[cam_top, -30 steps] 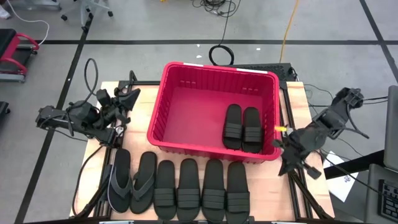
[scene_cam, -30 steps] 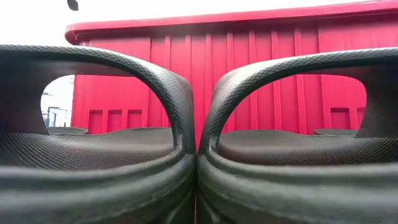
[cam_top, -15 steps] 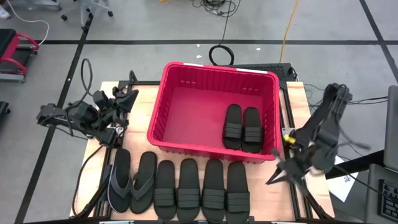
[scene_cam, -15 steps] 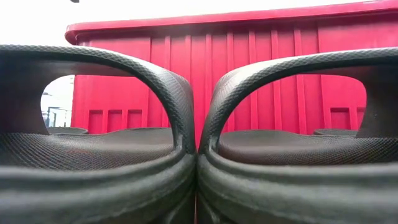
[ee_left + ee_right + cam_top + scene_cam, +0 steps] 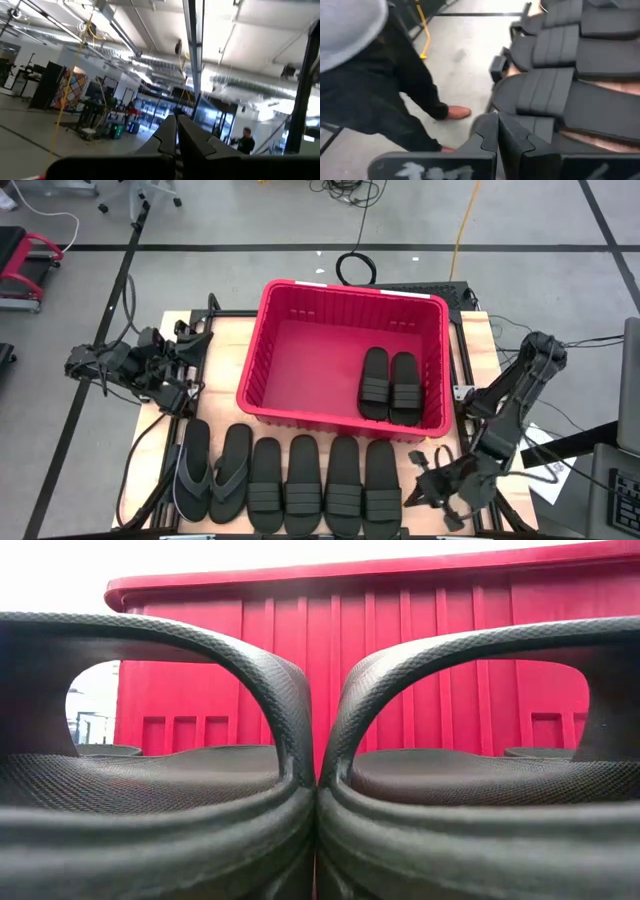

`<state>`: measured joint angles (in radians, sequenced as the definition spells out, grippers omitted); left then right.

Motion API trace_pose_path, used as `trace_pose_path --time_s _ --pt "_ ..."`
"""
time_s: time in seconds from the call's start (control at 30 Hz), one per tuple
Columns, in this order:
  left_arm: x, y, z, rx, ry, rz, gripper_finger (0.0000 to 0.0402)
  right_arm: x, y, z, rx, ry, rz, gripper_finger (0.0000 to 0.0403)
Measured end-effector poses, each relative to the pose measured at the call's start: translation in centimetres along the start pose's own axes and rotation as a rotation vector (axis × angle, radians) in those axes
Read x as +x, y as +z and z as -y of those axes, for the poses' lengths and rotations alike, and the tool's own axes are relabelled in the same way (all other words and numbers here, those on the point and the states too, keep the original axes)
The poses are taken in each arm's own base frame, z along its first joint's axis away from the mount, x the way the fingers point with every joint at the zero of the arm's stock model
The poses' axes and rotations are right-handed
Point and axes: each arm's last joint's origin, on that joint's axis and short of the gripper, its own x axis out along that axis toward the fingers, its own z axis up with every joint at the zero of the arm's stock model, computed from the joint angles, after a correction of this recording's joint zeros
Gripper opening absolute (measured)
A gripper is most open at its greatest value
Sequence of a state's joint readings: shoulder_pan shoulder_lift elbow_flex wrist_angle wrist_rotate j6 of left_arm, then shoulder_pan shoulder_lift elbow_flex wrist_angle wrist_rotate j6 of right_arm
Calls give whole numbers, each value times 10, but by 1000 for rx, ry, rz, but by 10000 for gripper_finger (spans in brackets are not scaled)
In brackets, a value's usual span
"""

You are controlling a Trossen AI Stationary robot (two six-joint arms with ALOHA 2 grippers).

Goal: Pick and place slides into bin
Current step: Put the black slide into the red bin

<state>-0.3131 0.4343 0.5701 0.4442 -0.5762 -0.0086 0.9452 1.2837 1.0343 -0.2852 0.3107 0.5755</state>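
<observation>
The red bin [image 5: 300, 345] stands mid-table and holds two black slides [image 5: 390, 385] lying flat on its floor. In front of it a row lies flat on the table: two thin flip-flops [image 5: 212, 472] at the left and several ribbed slides [image 5: 325, 485]. Two of these slides [image 5: 150, 790] fill the low view, with the bin wall [image 5: 400, 640] behind them. My right gripper [image 5: 418, 485] is shut and well above the table, just right of the rightmost slide [image 5: 381, 483]; the slides show ahead of it in its wrist view [image 5: 555, 90]. My left gripper [image 5: 197, 335] is shut, left of the bin.
A person's dark trouser leg and a shoe [image 5: 455, 112] show on the floor beyond the table's near edge in the right wrist view. Bare table lies right of the row [image 5: 440, 455] and left of the bin [image 5: 225, 355]. Papers [image 5: 555, 470] lie off the table's right side.
My right gripper has swung from beside the bin's right wall toward the table's near edge and down, turning toward the row of slides. My left gripper has drawn back a little toward the table's left edge. No sandal has moved.
</observation>
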Motion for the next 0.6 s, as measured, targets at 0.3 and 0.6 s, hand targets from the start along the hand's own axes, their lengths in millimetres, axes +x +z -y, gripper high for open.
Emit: trace_pose_path --time_s 0.3,0.6 --pt "-2 -10 1 36 -16 -102 7 28 10 18 173 -18 52 6" --pt "-2 -11 1 38 -16 -110 15 35 -1 33 270 -31 -153 82"
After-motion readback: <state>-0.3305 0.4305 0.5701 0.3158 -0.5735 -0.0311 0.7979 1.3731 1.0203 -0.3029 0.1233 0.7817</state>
